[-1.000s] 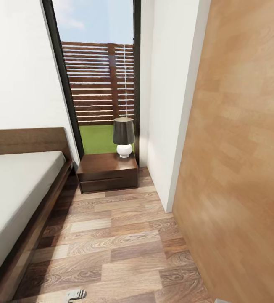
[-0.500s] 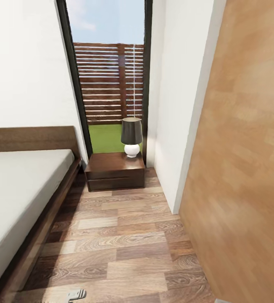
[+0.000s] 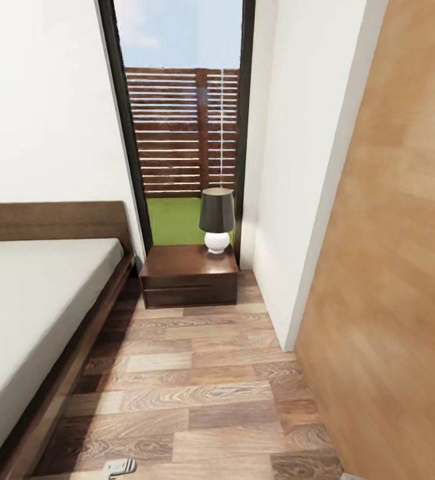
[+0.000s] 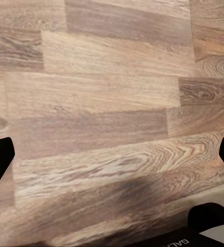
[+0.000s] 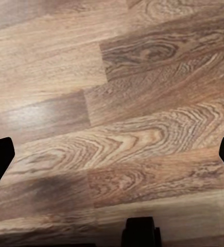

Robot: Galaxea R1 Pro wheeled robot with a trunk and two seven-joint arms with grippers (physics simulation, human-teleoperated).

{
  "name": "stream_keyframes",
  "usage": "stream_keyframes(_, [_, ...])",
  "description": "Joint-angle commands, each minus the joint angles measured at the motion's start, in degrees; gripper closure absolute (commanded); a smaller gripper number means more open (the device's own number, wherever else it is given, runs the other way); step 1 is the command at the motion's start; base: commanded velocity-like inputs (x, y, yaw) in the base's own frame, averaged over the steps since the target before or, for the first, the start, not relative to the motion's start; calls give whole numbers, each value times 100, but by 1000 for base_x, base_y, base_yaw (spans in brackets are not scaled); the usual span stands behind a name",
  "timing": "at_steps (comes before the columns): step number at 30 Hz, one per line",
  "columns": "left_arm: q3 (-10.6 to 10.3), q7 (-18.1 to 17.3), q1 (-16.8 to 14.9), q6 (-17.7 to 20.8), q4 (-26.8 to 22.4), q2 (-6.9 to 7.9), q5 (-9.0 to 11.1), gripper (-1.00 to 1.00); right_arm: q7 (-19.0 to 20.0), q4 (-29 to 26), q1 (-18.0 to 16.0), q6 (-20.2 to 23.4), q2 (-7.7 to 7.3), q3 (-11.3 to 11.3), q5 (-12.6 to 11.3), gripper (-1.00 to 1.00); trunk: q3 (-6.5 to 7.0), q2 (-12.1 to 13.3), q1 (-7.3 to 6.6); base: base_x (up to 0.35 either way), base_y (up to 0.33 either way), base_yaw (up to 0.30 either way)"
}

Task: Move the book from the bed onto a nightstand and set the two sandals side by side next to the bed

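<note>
Floor [image 3: 197, 393] of wood planks runs ahead, clear lane between bed [image 3: 31, 313] on my left and tan wood panel [image 3: 397, 267] on my right. Nightstand [image 3: 189, 275] against window [image 3: 184, 127] at lane's end, lamp [image 3: 216, 219] on top. My left gripper [image 4: 112, 164] and right gripper [image 5: 112, 162]: jaws apart, over bare planks. Versus earlier: whole view shifted, nightstand now further right.

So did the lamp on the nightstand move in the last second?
No. The lamp sits at the same back corner of the nightstand; the whole view shifted, so the camera moved.
</note>
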Motion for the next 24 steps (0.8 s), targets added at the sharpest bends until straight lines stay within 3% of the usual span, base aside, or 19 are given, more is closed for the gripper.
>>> stream_keyframes(1, [49, -29, -4, 4, -3, -2, -48, -100, 29, -2, -2, 13, 0, -27, -22, -100, -5, -2, 1, 86, 0, 3])
stream_keyframes(9, [49, -29, -4, 4, -3, -2, -49, -100, 29, 2, -2, 13, 0, -27, -22, -100, -5, -2, 1, 73, -2, 1])
stream_keyframes(24, [48, -29, -4, 4, -3, -2, -50, -100, 29, -2, -2, 13, 0, -27, -22, -100, -5, -2, 1, 279, -119, 0])
